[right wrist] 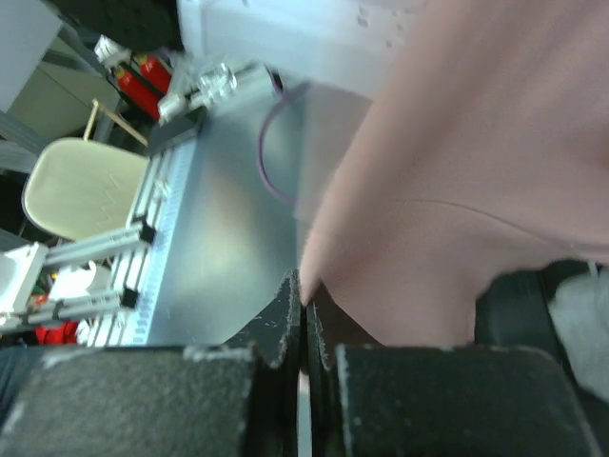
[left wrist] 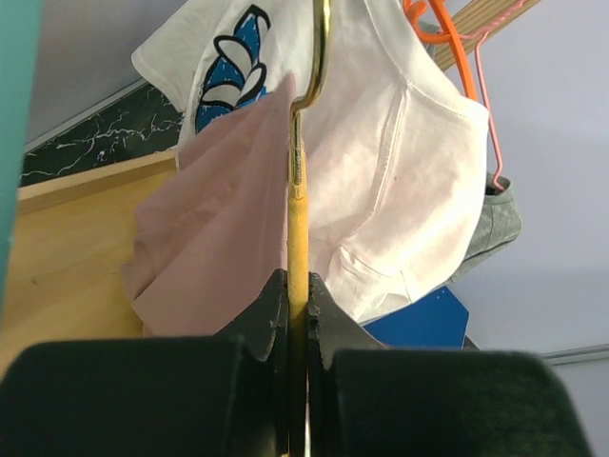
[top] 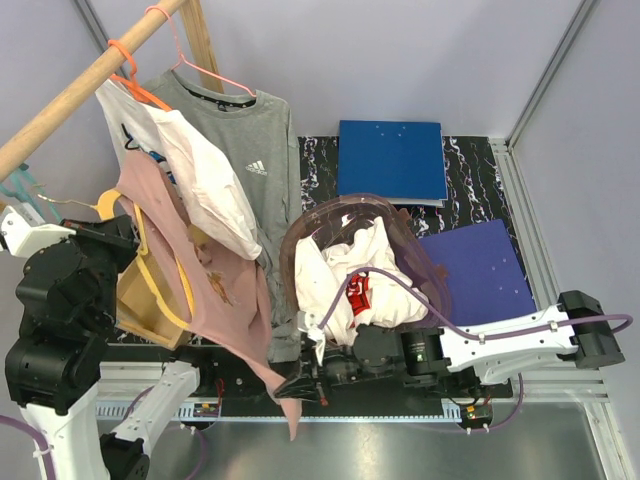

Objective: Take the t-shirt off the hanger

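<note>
**Both grippers clamped: one on the hanger, one on the shirt's hem**

The left wrist view shows the left gripper (left wrist: pixel 298 295) pinched tight on the flat stem of the yellow hanger (left wrist: pixel 299 209), which rises straight up from between the fingers to its brass-coloured hook. The pink t-shirt (left wrist: pixel 209 248) drapes to the left of that stem, and a white t-shirt (left wrist: pixel 390 181) hangs beyond it on the right. That shirt has a blue and black graphic, but no letters can be read.

From the top view the left gripper (top: pixel 122 236) is plainly visible beside the cloth, with its fingers closed on the yellow hanger. This view alone shows the pink t-shirt (top: pixel 215 290) stretched from the hanger near that gripper down and across to the right gripper (top: pixel 298 385), low over the near edge of the tabletop (top: pixel 470 165).

The right wrist view confirms it: the right gripper (right wrist: pixel 303 305) has its fingers closed on a corner of the pink hem (right wrist: pixel 476 171).

Up and away from the left gripper, a wooden rail (top: pixel 80 85) carries an orange hanger (top: pixel 130 75) and a pink hanger (top: pixel 190 60). The grey sweatshirt (top: pixel 250 130) reads "adidas" under its logo. Just beyond the right gripper stands a clear basket (top: pixel 300 235) of white clothes, one with a red print too small to read. Two blue folders (top: pixel 392 158) lie farther off.
</note>
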Controlling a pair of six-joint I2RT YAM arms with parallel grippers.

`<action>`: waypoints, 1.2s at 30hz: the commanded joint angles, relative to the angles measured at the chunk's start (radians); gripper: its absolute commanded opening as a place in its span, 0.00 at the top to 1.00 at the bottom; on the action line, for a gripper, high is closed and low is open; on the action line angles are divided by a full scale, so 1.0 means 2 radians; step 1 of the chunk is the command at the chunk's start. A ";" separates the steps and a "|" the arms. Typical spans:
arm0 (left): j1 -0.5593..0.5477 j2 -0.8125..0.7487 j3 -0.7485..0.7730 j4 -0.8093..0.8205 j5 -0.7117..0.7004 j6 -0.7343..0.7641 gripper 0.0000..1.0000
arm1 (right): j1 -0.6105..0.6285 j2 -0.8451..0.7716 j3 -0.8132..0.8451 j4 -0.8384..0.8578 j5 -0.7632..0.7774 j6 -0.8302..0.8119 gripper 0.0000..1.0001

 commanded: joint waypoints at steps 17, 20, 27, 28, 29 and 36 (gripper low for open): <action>0.004 -0.029 0.089 -0.026 0.162 -0.004 1.00 | -0.097 0.070 0.193 -0.199 -0.056 -0.078 1.00; 0.004 -0.046 0.090 -0.032 0.208 0.000 1.00 | -0.118 0.105 0.240 -0.230 -0.066 -0.094 0.79; 0.003 -0.041 0.119 -0.049 0.301 0.049 1.00 | -0.196 0.102 0.269 -0.250 -0.148 -0.079 0.08; 0.003 -0.040 0.124 -0.051 0.321 0.054 1.00 | -0.203 0.099 0.274 -0.258 -0.147 -0.085 0.02; 0.003 -0.039 0.126 -0.053 0.331 0.065 1.00 | -0.209 0.097 0.280 -0.265 -0.139 -0.090 0.00; -0.008 -0.049 0.143 -0.068 0.415 0.091 1.00 | -0.309 0.091 0.326 -0.300 -0.175 -0.141 0.00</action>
